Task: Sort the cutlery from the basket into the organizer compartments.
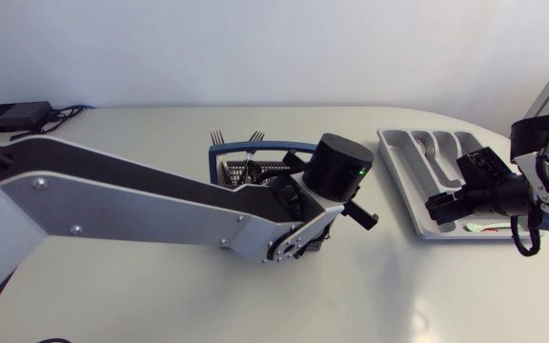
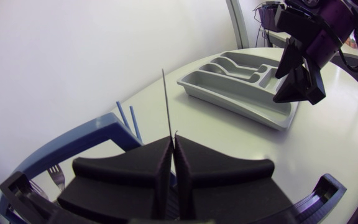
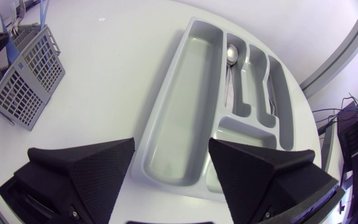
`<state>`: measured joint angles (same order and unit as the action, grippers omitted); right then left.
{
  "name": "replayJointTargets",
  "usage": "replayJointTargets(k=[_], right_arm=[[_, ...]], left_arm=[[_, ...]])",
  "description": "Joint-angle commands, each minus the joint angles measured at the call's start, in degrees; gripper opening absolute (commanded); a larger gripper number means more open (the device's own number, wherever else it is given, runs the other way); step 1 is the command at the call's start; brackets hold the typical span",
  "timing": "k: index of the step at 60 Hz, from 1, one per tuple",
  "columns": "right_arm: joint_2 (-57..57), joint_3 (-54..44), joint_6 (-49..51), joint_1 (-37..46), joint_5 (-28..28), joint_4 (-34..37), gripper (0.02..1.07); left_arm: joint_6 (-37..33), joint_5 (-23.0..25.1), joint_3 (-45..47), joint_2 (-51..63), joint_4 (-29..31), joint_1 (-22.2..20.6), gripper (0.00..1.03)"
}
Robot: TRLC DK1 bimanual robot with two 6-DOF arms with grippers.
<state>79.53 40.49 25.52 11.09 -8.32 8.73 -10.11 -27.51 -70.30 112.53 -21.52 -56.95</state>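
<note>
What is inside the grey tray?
A spoon lies in a middle slot of the tray. The wide slot looks bare. The outer narrow slot is unclear. The right jaws cover the near end, hiding what's there.

My left arm (image 1: 160, 195) reaches in from the left, past the middle. The left end effector (image 2: 173, 146) is squeezed tight on a thin thing, maybe a knife (image 2: 166, 102). My right arm (image 1: 541, 176) is bent at the right. The right end effector (image 3: 171, 148) points down, fingers wide apart.
</note>
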Motion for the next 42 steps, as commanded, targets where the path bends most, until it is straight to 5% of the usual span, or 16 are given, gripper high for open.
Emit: replayJointTargets(k=[1,25,42], right_arm=[[0.37,-1.03,-0.03,-0.37,0.23,-0.47,0.88],[-1.57,-1.82,-1.52,-3.53,1.90,0.41,0.88],[-7.02,-3.75,-2.05,-6.61,-0.12,0.58,0.89]], left_arm=[[-1.40,0.00,3.59,-1.70,0.51,-1.50,0.03],[-3.78,0.35,10.80,-13.13,-4.15,-1.59,0.03],[0.53,8.61,10.71,-19.19,-4.06,1.67,0.03]])
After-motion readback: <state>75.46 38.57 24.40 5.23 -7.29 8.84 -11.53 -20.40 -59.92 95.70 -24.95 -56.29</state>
